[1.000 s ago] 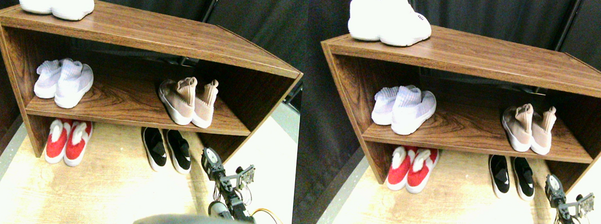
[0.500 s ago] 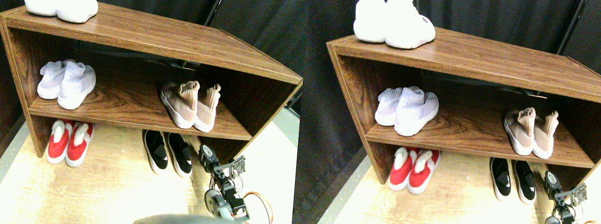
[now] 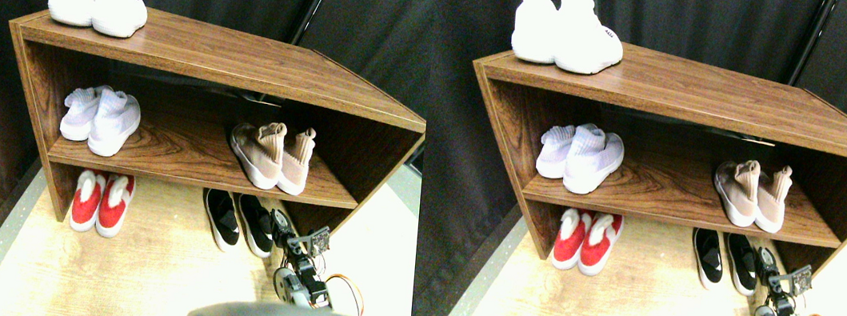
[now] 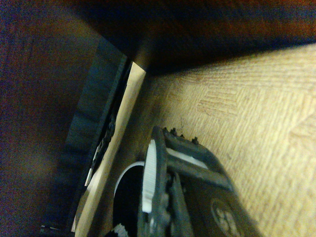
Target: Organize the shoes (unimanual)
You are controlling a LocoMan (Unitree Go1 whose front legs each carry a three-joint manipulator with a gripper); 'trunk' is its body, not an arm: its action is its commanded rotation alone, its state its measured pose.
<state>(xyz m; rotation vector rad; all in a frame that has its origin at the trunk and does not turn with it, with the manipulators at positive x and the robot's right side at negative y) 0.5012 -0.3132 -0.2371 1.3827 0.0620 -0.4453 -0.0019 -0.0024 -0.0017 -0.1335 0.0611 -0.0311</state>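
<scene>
The black shoes with white soles (image 3: 238, 220) lie side by side on the floor under the wooden shelf unit (image 3: 223, 58), toes pointing in. The beige-tan shoes (image 3: 273, 156) stand on the right of the middle shelf, heels outward. My right gripper (image 3: 280, 222) is low over the floor, right beside the outer side of the right black shoe. In the wrist view the dark jaw frame lies against a black shoe with a white sole edge (image 4: 126, 196). Whether it touches the shoe is not clear.
A white high-cuff pair (image 3: 99, 0) stands on the top board at the left. A pale pair (image 3: 102, 117) sits on the left of the middle shelf, a red-and-white pair (image 3: 101, 202) below it. The shelf's right side panel (image 3: 323, 214) stands close behind the gripper. Orange cable (image 3: 349, 292) loops by the arm.
The camera has shifted, so the whole scene sits further right and lower. Against the shoes, my right gripper has moved left and in, closing the gap to the right black shoe.
</scene>
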